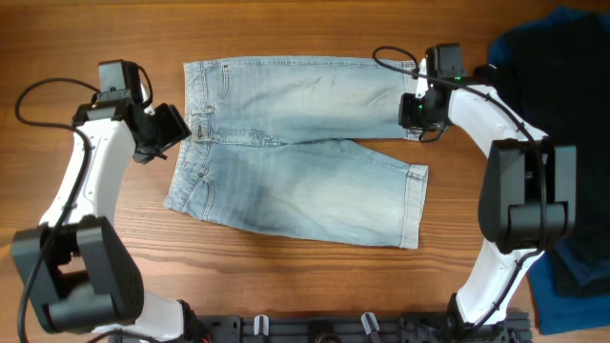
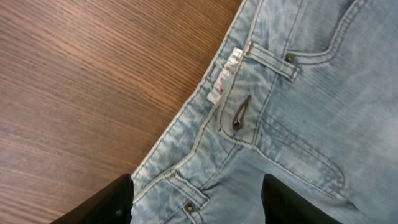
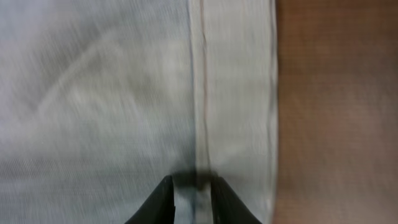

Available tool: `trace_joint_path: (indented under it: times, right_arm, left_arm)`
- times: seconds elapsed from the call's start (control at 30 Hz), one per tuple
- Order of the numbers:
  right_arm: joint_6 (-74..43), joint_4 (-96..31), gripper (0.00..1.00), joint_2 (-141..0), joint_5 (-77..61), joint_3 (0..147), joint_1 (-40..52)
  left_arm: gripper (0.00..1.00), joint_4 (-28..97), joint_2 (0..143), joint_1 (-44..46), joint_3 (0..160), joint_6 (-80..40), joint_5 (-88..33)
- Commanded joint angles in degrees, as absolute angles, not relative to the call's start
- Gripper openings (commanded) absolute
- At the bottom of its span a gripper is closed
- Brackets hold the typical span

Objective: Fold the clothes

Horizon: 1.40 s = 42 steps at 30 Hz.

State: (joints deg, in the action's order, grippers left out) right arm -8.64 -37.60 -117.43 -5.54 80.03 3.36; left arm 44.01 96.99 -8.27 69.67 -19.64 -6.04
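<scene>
Shorts (image 1: 295, 152): light blue denim, laid flat and open mid-tabletop (image 1: 286, 286), long axis running between the two arms, waistband toward the left arm, hemmed leg ends toward the right arm. Left hand (image 1: 176, 124): fingers spread, over the waistband by the fly, nothing between them. Right hand (image 3: 193, 199): at the far leg's hem, tips close together with the hem seam between them; cannot tell whether it grips.
</scene>
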Motion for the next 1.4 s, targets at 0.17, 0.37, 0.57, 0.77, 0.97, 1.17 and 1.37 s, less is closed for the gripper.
trace_joint_path:
  times: [0.17,0.37,0.57,0.77,0.97,1.17,1.37]
  right_arm:
    - [-14.17,-64.07,0.29,-107.35,-6.57,84.18,3.05]
    - [-15.2,-61.93,0.04,-107.46,-11.38,75.66,3.07]
    - [-15.22,-50.59,0.04,-107.46,-15.31,64.79,3.05]
    - [-19.38,-43.64,0.04,-107.48,-8.86,61.28,3.05]
    - [-19.51,-39.42,0.04,-107.48,-3.2,61.28,2.83]
    - [-16.29,-38.54,0.04,-107.35,-7.92,62.63,2.76]
    - [-15.07,-50.43,0.13,-102.19,-9.19,71.61,2.76]
  left_arm:
    - [0.7,49.04,91.15,-8.54,69.28,-21.5,-5.48]
    - [0.72,49.19,91.42,-8.54,69.28,-21.45,-5.48]
    - [0.73,49.15,91.42,-8.54,69.28,-21.47,-5.48]
    - [0.74,49.17,91.42,-8.54,69.28,-21.47,-5.48]
    - [0.73,49.12,91.42,-8.54,69.28,-21.47,-5.45]
    - [0.64,49.63,91.22,-8.51,69.28,-21.5,-5.72]
    - [0.63,53.8,82.21,-8.51,69.28,-24.84,-5.91]
